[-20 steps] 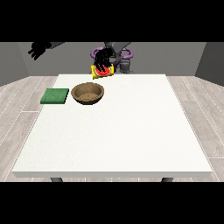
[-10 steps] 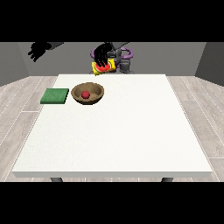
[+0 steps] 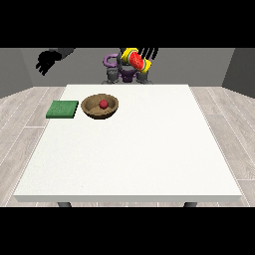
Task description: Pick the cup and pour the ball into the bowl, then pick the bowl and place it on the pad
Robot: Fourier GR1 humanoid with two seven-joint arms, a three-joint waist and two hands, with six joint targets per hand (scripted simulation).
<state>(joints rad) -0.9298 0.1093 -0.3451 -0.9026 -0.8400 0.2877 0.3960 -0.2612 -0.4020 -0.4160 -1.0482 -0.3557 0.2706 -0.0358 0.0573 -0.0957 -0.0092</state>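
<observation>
A brown wooden bowl (image 3: 92,110) sits on the white table (image 3: 139,149) at the back left, and a red ball (image 3: 103,103) lies inside it. Just left of the bowl lies the flat green pad (image 3: 63,109). The yellow and red cup (image 3: 135,61) hangs tilted in the air beyond the table's far edge, up and to the right of the bowl. The hand at the view's right (image 3: 148,52) is shut on the cup. The hand at the view's left (image 3: 47,61) is raised behind the table's far left corner, fingers relaxed and holding nothing.
The robot's dark and purple body (image 3: 122,73) stands behind the far edge of the table. Grey plank floor surrounds the table on all sides.
The hand at the view's right has carried the cup up and to the right, away from above the bowl. The red ball now lies in the bowl. The other hand barely moved.
</observation>
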